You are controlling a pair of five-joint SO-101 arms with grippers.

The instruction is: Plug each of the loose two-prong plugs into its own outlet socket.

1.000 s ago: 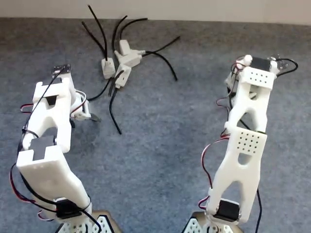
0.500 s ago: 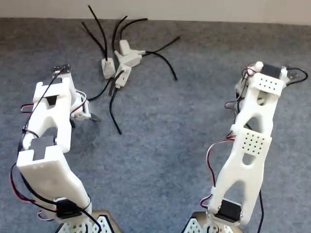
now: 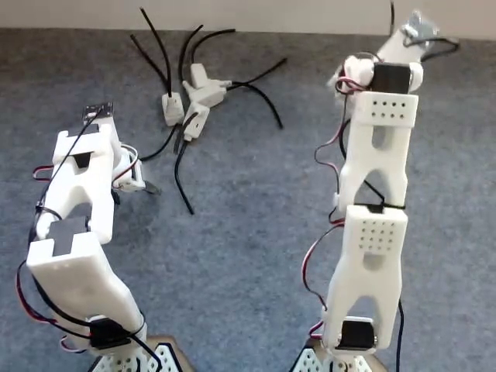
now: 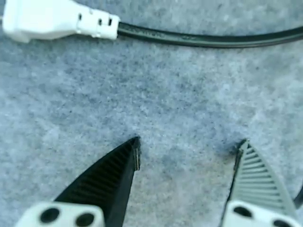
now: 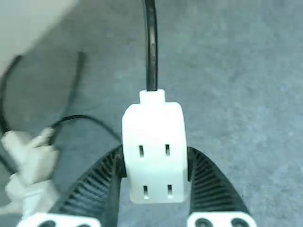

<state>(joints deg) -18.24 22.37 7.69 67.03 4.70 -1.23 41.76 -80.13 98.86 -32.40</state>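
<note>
A white outlet block (image 5: 153, 151) with two pairs of slots and a black cord is clamped between the fingers of my right gripper (image 5: 153, 189), which is shut on its sides. In the high view the right gripper (image 3: 413, 29) is stretched out to the far right edge of the carpet. Several white plugs (image 3: 194, 99) on black cords lie in a heap at the far middle-left, also visible as a pile of plugs (image 5: 28, 175) from the right wrist. My left gripper (image 4: 189, 151) is open just above the carpet, with a white plug (image 4: 52, 20) lying a short way beyond its tips.
Black cords (image 3: 260, 89) fan out from the plug heap across the grey carpet (image 3: 256, 217). The left gripper (image 3: 142, 184) hangs low at the left, near a cord end (image 3: 186, 203). A pale wall strip (image 3: 310, 14) bounds the far side.
The right arm has stretched out and swung toward the far side and slightly left, carrying the outlet block. The left arm has stayed still.
</note>
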